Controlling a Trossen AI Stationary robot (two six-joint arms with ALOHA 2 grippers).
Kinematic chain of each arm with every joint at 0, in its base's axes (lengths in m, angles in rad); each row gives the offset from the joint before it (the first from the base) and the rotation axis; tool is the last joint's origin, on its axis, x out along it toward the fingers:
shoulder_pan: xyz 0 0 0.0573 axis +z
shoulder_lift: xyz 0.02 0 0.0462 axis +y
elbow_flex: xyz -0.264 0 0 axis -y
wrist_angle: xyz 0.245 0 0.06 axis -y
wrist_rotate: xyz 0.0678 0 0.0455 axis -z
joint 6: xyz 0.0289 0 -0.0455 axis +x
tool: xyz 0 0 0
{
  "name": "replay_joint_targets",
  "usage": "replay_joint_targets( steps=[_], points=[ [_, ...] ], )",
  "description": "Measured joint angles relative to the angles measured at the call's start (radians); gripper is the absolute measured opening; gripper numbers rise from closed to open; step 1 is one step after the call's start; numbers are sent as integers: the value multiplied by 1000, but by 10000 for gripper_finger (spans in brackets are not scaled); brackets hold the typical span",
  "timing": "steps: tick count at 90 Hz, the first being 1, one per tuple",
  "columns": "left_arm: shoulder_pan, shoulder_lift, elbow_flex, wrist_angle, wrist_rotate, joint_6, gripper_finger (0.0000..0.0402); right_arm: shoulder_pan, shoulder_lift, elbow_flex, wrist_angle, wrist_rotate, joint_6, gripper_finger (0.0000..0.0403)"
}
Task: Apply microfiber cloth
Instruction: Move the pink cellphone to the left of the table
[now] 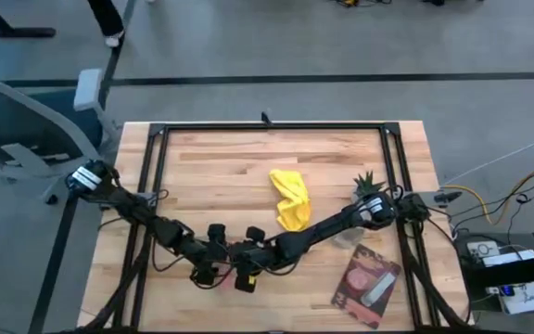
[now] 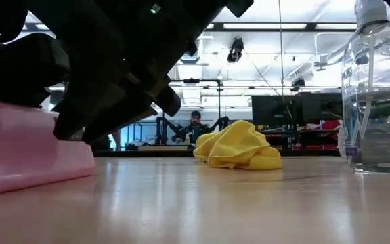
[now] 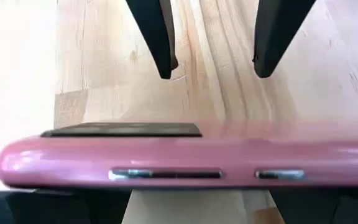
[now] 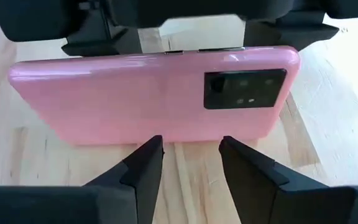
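The microfiber cloth [image 1: 290, 199], bright yellow and wrinkled, lies in a loose heap on the wooden table [image 1: 211, 167], near its middle and well apart from both claws. The left claw [image 1: 209, 269] and the right claw [image 1: 245, 275] are down at the near edge of the table, facing each other, with a pink phone [image 4: 154, 93] standing on its long edge between them. The cloth is on the far side of them, closer to the right arm. In the left wrist view the left claw [image 3: 211, 59] is released, its fingers apart and mostly hidden by the phone. In the right wrist view the right claw [image 4: 191, 146] is also released, its tips just before the phone, not gripping it. In the low view dark arm parts hide much of the scene, and the clear spray bottle [image 2: 378, 95] is cut off at the picture's edge; liquid shows inside it. A pink-and-dark flat packet [image 1: 367, 283] lies near the right corner, beside a small green plant [image 1: 369, 184].
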Motion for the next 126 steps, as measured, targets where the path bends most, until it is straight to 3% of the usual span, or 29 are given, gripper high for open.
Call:
replay_joint_targets(
  steps=[47,79,100,113,126],
  points=[
    [0,0,-1,6,-1,-6,310,4,-6,-87,0,-8,36,151],
    [-3,1,-2,39,-1,-49,310,90,-87,-70,-303,20,51,140],
    [-16,24,-2,156,12,-50,310,140,-17,-94,-245,66,179,160],
    [-16,81,0,183,12,-46,310,141,33,-91,-123,89,181,173],
    [-17,124,0,223,-3,-36,310,133,39,-92,-110,138,177,178]
  ],
)
